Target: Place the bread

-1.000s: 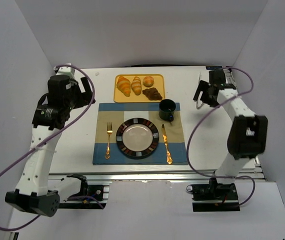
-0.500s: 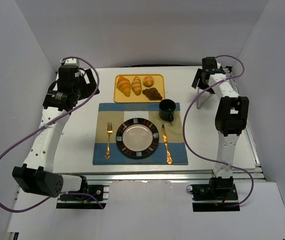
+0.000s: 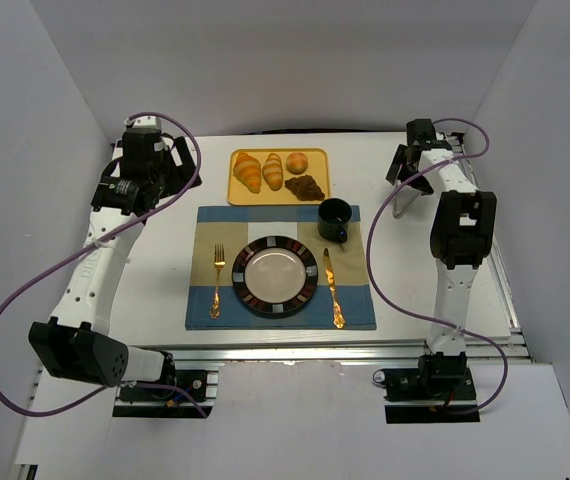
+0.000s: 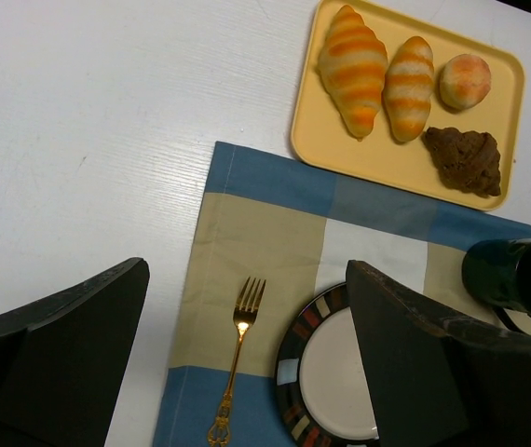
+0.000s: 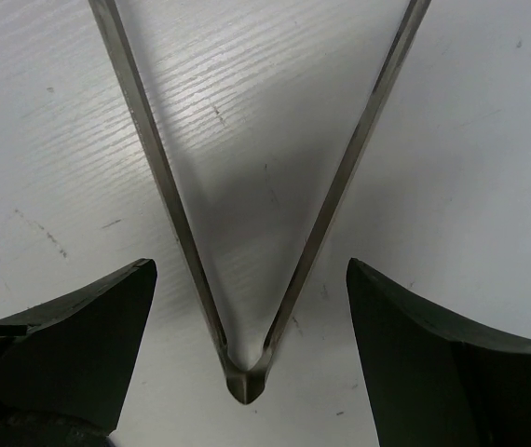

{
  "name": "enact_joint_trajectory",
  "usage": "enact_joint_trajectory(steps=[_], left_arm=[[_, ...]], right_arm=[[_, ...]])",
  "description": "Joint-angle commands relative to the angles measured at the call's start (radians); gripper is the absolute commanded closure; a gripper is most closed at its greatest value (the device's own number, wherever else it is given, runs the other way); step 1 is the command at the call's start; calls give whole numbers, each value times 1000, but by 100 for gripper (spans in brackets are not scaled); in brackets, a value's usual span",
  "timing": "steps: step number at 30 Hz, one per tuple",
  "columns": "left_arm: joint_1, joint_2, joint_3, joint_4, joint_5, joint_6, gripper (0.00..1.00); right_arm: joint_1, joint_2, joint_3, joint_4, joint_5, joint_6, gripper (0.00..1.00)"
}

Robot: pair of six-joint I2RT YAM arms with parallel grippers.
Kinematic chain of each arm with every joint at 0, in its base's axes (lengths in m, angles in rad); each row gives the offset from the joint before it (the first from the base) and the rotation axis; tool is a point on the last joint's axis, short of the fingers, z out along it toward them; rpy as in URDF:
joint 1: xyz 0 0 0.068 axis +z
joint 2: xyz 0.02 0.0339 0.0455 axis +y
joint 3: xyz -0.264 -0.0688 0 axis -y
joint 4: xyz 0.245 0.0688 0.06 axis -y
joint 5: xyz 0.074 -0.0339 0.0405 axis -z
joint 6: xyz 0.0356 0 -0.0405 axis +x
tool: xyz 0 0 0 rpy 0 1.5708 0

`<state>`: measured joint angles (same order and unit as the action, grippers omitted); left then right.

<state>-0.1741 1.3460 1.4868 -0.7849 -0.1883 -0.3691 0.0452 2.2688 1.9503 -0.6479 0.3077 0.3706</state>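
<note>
Bread [image 3: 273, 172] lay untouched on the yellow tray [image 3: 265, 197] at the far side of the table: two striped croissants [image 4: 354, 70], a round roll [image 4: 464, 81] and a dark pastry [image 4: 466, 160]. The tray sat just beyond the checked placemat [image 3: 205, 300], which carried a plate [image 3: 280, 275], fork [image 4: 236, 368], knife [image 3: 332, 290] and dark mug [image 3: 334, 219]. The right gripper [image 5: 247, 270] was spread wide, its fingers flanking the hinge end of metal tongs [image 5: 243, 377] lying on the table, gripping nothing. The left gripper [image 4: 247, 270] hung released and empty above the placemat's left side.
</note>
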Motion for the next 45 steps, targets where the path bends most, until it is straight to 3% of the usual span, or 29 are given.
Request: enact_joint_trajectory(steps=[1, 13, 22, 25, 32, 45], left_arm=[[-4, -7, 35, 9, -14, -13, 2], [-4, 7, 44, -25, -30, -10, 2], [-4, -1, 46, -33, -33, 5, 2], [-4, -7, 46, -20, -23, 13, 2], [-4, -34, 20, 30, 3, 33, 2], [-4, -74, 10, 29, 32, 58, 2]], right_arm=[[-13, 38, 53, 24, -30, -9, 11], [-21, 173, 190, 30, -48, -52, 11], [-21, 88, 205, 33, -35, -39, 43], [-21, -1, 206, 11, -38, -45, 44], [19, -163, 177, -85, -256, -84, 44], [200, -104, 336, -269, -645, -257, 45]])
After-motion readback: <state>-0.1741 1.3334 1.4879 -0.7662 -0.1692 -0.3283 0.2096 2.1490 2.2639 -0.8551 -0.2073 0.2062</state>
